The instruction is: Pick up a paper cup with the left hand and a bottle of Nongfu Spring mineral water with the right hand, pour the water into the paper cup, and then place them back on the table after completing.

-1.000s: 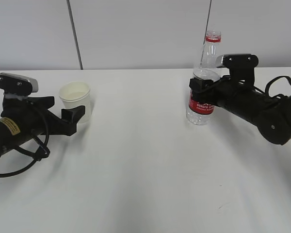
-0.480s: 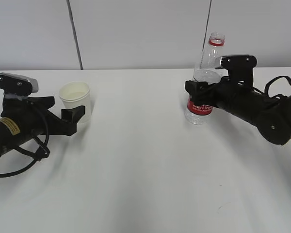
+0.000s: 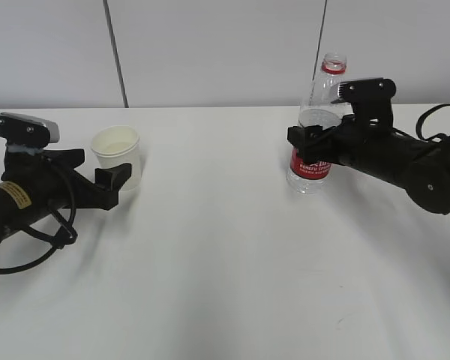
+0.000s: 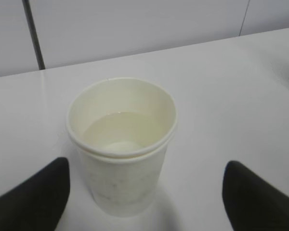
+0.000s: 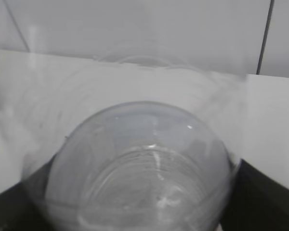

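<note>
A white paper cup [image 3: 118, 152] stands on the table [image 3: 210, 255] at the left, with clear water [image 4: 119, 134] in its lower part. My left gripper [image 3: 118, 169] is open around it. In the left wrist view the cup [image 4: 121, 159] sits between the gripper's [image 4: 145, 166] two black fingertips [image 4: 36, 195], with a gap on each side. At the right, the uncapped clear bottle [image 3: 312, 146] with its red label rests on the table, leaning slightly. My right gripper [image 3: 306, 133] is open at its middle. The bottle [image 5: 139, 178] fills the right wrist view, a finger [image 5: 267, 197] at each side.
A pale wall with dark vertical seams [image 3: 115, 52] rises behind the table's far edge. A black cable [image 3: 37, 240] loops beside the left arm. Bare white tabletop lies between the two arms and toward the front.
The right gripper's jaws have spread wider around the bottle, which now leans a little to the right. The right arm has shifted slightly. The left arm and cup have not moved.
</note>
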{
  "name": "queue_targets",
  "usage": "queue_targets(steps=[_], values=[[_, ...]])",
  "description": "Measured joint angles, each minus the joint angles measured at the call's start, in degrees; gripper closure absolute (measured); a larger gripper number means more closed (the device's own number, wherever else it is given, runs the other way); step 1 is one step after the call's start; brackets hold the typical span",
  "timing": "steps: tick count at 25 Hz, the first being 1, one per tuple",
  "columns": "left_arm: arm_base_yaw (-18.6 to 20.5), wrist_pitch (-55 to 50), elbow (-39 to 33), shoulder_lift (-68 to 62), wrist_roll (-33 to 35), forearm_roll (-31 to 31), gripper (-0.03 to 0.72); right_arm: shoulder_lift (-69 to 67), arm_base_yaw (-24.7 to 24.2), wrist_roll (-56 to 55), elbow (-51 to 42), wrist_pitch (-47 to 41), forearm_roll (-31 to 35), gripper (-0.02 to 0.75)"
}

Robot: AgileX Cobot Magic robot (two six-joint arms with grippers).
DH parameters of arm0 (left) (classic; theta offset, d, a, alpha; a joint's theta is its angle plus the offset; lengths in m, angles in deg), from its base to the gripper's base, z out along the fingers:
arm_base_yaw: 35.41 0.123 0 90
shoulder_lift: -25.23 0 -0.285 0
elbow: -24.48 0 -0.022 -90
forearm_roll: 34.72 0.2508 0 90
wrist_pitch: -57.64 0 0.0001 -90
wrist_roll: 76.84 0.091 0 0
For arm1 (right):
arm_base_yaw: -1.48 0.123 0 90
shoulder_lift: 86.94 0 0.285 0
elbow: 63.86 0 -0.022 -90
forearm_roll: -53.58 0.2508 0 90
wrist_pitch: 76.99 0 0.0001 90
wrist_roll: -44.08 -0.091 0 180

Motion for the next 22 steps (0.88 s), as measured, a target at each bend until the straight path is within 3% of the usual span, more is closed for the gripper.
queue_targets(steps=[5,22], values=[[0.0,0.0,0.0,0.0,0.0,0.0,0.102,0.4,0.0,0.0,0.0,-0.7,-4.1,0.144],[0.0,0.0,0.0,0.0,0.0,0.2,0.104,3.5,0.0,-1.6,-3.0,-3.1,-5.3,0.144]])
